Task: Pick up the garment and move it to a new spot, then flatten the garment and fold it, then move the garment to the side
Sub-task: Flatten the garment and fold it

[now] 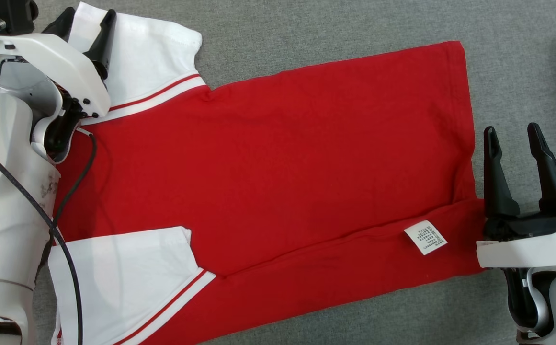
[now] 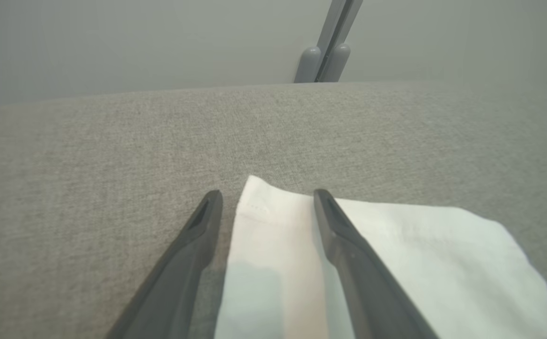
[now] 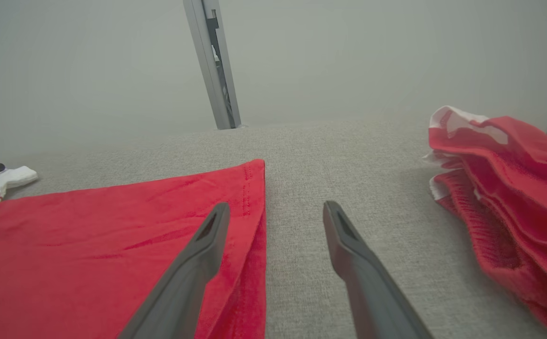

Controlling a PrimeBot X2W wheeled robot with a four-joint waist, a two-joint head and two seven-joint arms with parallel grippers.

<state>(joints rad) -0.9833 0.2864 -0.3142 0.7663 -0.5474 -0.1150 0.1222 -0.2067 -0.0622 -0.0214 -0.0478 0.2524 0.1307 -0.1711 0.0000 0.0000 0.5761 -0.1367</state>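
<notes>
Done: garment (image 1: pixel 278 158) lies flat, near edge folded over.
To do: more folds, I reckon, then shift aside.
Grip: my left pincer (image 2: pixel 267 194) and right pincer (image 1: pixel 511 128) gape, empty.

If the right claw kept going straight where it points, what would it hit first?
Likely the grey surface beside the hem corner of the garment; one finger of the right gripper may graze that hem. Depth is unclear.

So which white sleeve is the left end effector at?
The far sleeve, upper left in the head view: the open left end effector straddles its corner. The near sleeve lies lower left, away from its fingers.
</notes>
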